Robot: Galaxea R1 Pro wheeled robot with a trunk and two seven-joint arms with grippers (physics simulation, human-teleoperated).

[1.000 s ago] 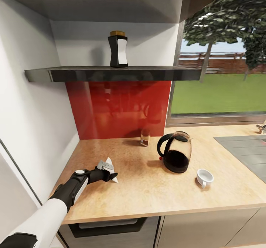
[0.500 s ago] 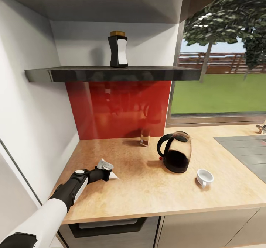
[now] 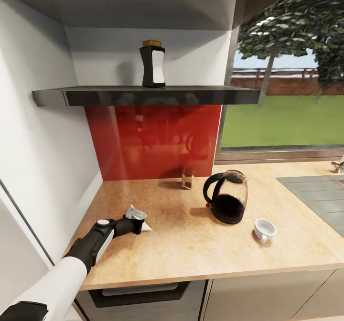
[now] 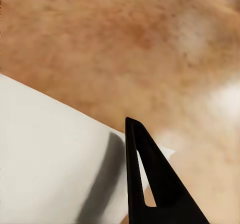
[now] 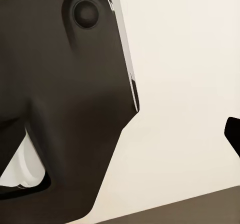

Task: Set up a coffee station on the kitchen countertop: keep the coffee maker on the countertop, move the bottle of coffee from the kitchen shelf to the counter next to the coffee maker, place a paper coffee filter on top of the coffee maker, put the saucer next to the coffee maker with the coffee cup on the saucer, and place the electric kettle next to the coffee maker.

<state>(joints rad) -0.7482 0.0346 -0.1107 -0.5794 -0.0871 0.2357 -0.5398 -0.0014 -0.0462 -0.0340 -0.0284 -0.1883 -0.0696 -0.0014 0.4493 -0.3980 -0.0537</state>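
Step in hand, by the look of it: picking up the thin white paper coffee filter (image 3: 143, 225) from the light beige speckled worktop (image 3: 200, 249). Left claw (image 3: 141, 222) low over the worktop near its left end, right at the filter, which lies flat and pokes out past the fingertips as a small white corner. From the left wrist camera, one black finger (image 4: 150, 184) laid against the white sheet (image 4: 50, 159), edge of the paper just beside it, mottled worktop beyond. Impossible to tell how wide the claw stands or whether the paper is pinched, the second finger being out of sight. Right claw: one dark tip (image 5: 232, 134) at the edge of its own camera's picture, nothing to judge its opening by.

Elsewhere on the worktop: clear glass electric kettle with black base and loop handle (image 3: 226, 197) standing upright mid-counter; small white handled coffee cup (image 3: 264, 229) near it toward the sink side, apart from the kettle. Squat dark bottle of coffee with a yellow cap (image 3: 152, 65) upright on the dark wall shelf (image 3: 95, 95) above the red backsplash (image 3: 153, 139).

Next move, as a judgement: closing firmly on the sheet's edge without pushing it along the surface, then lifting straight up, since thin paper lying flat offers little to grip and may slide or crumple. After that, carrying it to the coffee maker's top.
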